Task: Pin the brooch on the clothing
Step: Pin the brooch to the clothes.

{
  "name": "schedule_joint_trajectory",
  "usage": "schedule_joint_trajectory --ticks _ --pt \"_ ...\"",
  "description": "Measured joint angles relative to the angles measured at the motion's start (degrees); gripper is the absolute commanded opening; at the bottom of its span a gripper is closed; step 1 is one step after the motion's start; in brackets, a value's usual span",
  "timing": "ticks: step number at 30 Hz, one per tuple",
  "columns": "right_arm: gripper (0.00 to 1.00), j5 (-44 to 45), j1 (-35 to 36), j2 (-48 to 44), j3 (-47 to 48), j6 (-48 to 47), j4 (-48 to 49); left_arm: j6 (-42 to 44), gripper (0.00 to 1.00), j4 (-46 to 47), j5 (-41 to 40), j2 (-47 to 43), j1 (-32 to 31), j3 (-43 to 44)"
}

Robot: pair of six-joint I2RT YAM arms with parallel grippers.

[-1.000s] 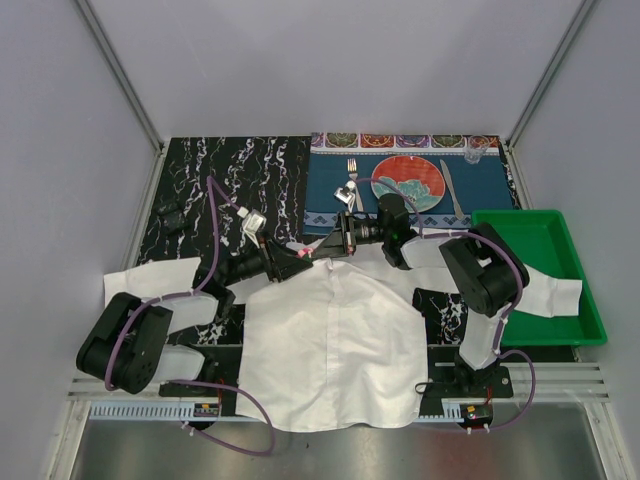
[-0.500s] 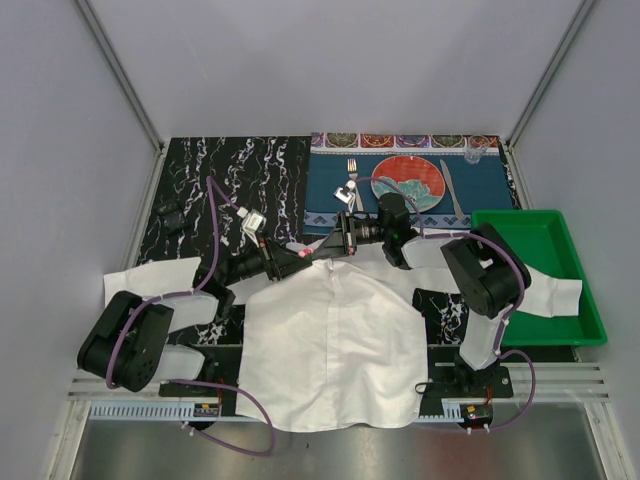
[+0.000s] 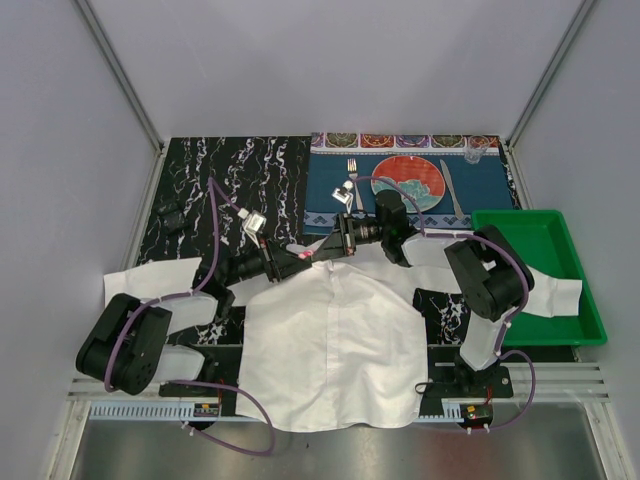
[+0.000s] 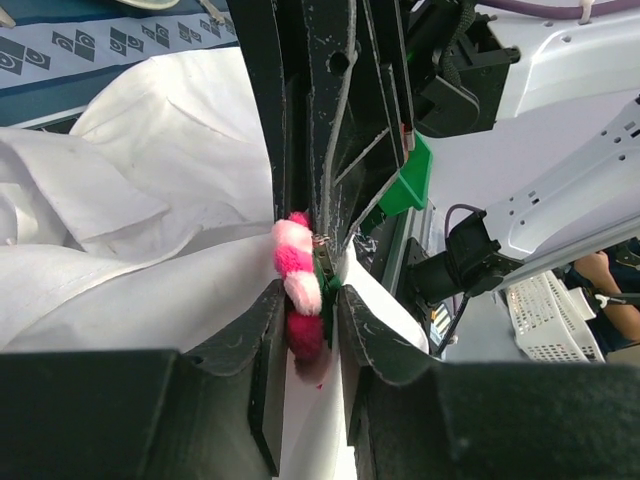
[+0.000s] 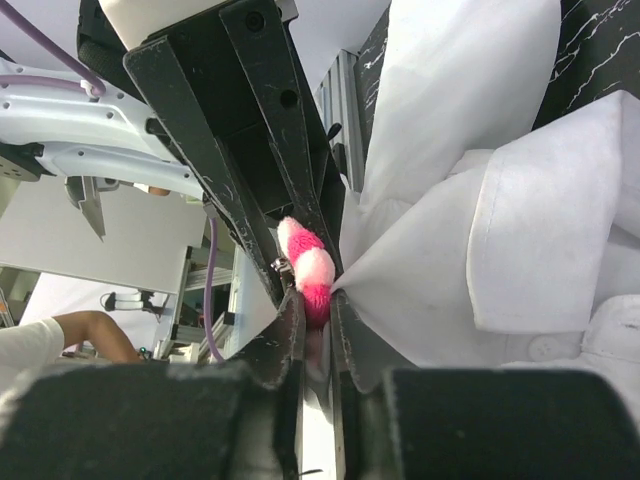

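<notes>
Black marbled tabletop (image 3: 190,180) carries the clothing (image 3: 330,340); at its far edge the left gripper (image 4: 310,295) clamps the brooch (image 4: 298,262). The right gripper (image 5: 315,298) flanks it, grip unclear, clasp hidden.

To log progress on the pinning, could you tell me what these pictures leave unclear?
- Both wrist views: whether the pin of the brooch has pierced the shirt; black fingers cover it.
- Wrist views: whether the left gripper or the right gripper really grips it; both flank it closely.
- Top view: the brooch is too small, tucked between the grippers.
</notes>
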Motion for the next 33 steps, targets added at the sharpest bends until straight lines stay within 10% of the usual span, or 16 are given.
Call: schedule_joint_trajectory --ticks 13,33 --pt "0.52 0.0 -0.42 -0.79 1.81 -4.59 -9.99 2.84 0.0 -3.34 -1.38 -2.14 1.09 -0.09" --pt "0.47 2.47 0.66 -0.79 6.29 -11.98 -20.79 3.93 0.0 -7.58 -4.24 -2.75 2.25 -0.09"
